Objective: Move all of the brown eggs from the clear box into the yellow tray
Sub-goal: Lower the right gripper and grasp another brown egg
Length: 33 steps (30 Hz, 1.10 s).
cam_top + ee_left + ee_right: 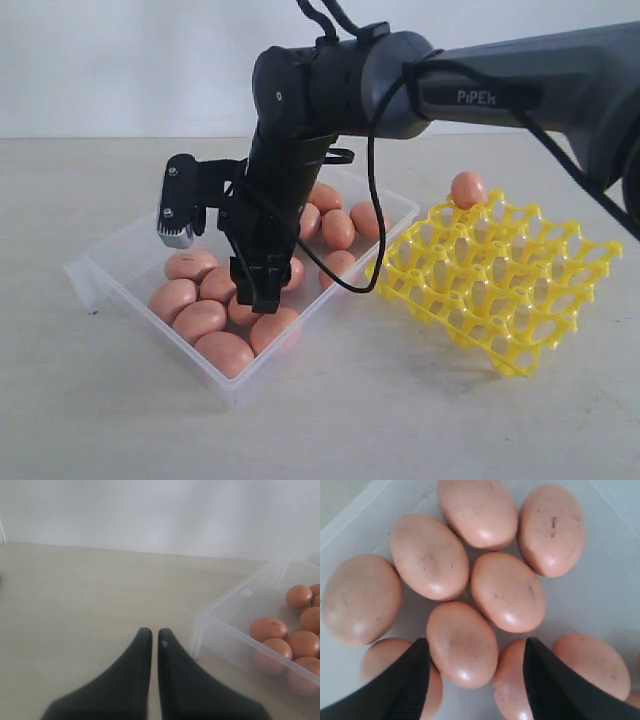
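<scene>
1. Right wrist view, nearest entry: right gripper [476, 672], jaws part open and holding nothing, one pad on each side of the target egg [462, 645] (neighbours crowd it on several sides).
2. Clear box [235, 388]: sits toward the counter's [400, 430] near-left corner, set at an angle to the near edge.
3. Brown eggs [223, 352]: a close cluster on the box floor, most of them touching one another. Nearly all remain to be moved.
4. Step in hand, judged: the grasp of the target egg. To do it well:
   - lower straight down so the pads slip into the gaps beside the egg and not onto its neighbours;
   - close across the narrow waist, gently (the smooth shell looks likely to squirt out of a high or hard pinch);
   - lift vertically to clear the box wall.
5. Yellow tray [520, 300]: toward the counter's right edge, just beside the box, apparently tilted.
6. Lone egg [468, 188]: seated in a cell at the tray's corner nearest the counter's far edge. The other cells appear vacant.
7. Left gripper [154, 636]: fingers pressed together, gripping nothing, over bare counter just outside a box corner (absent from the exterior view, so listed last).
</scene>
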### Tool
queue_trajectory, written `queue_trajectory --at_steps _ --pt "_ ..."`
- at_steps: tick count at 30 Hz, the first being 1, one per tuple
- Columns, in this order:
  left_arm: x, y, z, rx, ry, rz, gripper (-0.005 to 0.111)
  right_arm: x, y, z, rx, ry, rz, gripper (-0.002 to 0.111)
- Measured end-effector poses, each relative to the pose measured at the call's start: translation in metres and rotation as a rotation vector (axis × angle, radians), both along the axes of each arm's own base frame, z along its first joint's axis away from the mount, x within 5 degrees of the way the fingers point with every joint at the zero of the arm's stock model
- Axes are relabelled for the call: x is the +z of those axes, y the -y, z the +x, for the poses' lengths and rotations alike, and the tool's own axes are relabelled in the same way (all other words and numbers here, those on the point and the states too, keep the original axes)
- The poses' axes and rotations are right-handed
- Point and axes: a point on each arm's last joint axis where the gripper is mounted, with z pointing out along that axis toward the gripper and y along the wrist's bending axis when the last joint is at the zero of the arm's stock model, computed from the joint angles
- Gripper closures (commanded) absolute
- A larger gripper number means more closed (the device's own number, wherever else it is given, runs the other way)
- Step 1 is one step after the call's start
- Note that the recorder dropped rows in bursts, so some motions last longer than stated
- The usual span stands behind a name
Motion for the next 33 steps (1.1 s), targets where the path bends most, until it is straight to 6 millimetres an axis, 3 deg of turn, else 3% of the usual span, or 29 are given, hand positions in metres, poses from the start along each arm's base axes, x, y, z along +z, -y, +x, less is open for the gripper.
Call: queue_trajectory --at_steps 18,20,25,33 --pt "0.000 0.000 0.000 0.000 0.000 0.000 0.103 -0.042 -0.005 0.007 0.045 -0.021 -0.025 0.061" --pt "0.000 0.000 0.000 0.000 0.000 0.000 0.103 -0.046 -0.005 0.007 0.045 -0.026 -0.028 0.069" --pt "0.000 0.000 0.000 0.000 0.000 0.000 0.103 -0.047 -0.005 0.007 0.035 -0.030 -0.029 0.108" --pt "0.000 0.000 0.000 0.000 0.000 0.000 0.103 -0.047 -0.005 0.007 -0.011 -0.042 -0.027 0.108"
